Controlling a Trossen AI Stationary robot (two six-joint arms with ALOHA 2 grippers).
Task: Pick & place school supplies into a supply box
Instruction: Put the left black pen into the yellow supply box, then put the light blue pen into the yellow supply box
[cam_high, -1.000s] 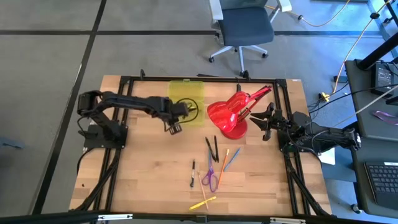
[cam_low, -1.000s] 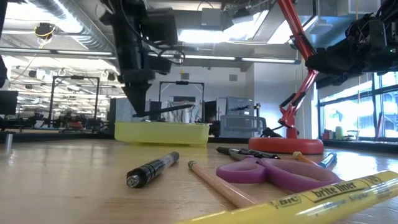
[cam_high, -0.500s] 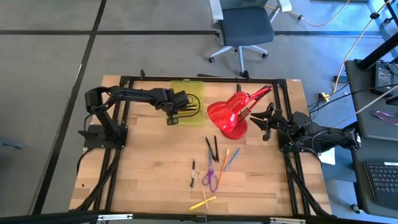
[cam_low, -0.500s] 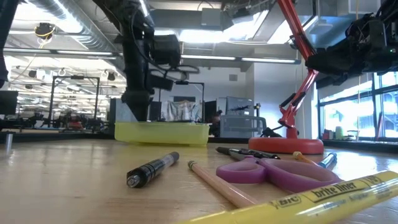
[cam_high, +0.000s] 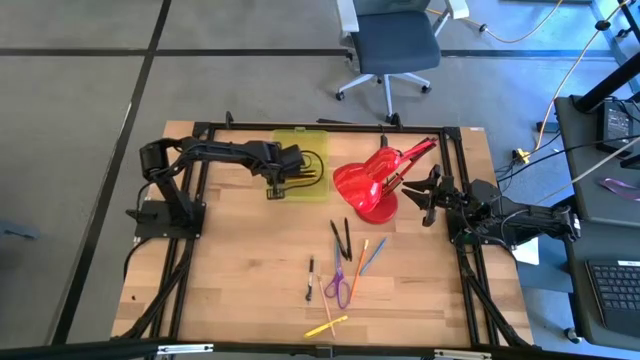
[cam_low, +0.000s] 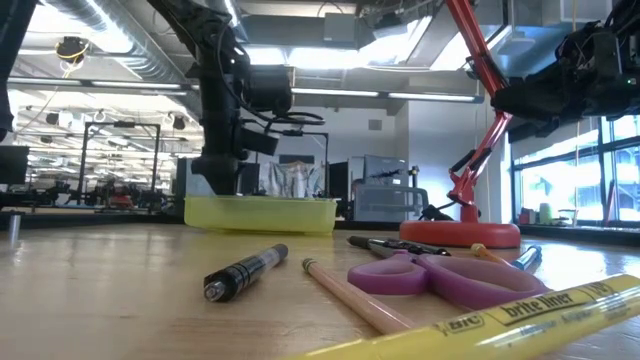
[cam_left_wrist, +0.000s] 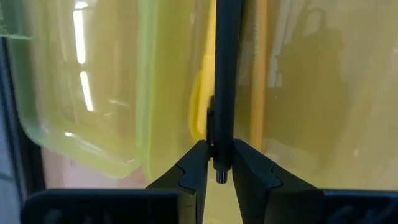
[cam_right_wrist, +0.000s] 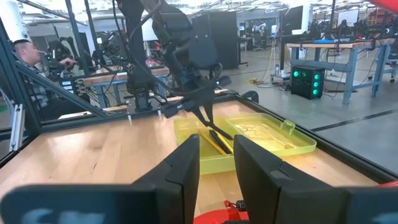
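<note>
The translucent yellow-green supply box (cam_high: 297, 150) stands open near the table's far edge, also seen in the low view (cam_low: 262, 213). My left gripper (cam_high: 296, 172) hovers over it, shut on a black pen (cam_left_wrist: 227, 74). A yellow highlighter (cam_left_wrist: 198, 106) and an orange pencil (cam_left_wrist: 260, 74) lie inside the box. On the wood toward the near edge lie black pens (cam_high: 342, 238), an orange pencil (cam_high: 360, 258), a blue pen (cam_high: 374, 256), purple scissors (cam_high: 340, 286), a black marker (cam_high: 310, 278) and a yellow highlighter (cam_high: 328, 326). My right gripper (cam_high: 430, 196) waits open at the table's right side. My left gripper pinches the black pen by its end (cam_left_wrist: 219, 169) between the two fingertips (cam_left_wrist: 194, 167). The pen runs on in line with the fingers, out ahead of them. In the right wrist view the pen (cam_right_wrist: 216, 134) slants down from the gripper into the box.
A red desk lamp (cam_high: 372, 182) stands between the box and my right gripper, its arm reaching toward the far right. A black frame rail (cam_high: 330, 126) runs along the table's far edge. Bare wood lies left of the loose supplies.
My left gripper has carried the black pen from the box's near edge toward the far edge, over the box, and has sunk lower. The pen, held level above the box before, now slants down into it. Most of this happened in the first half second.
</note>
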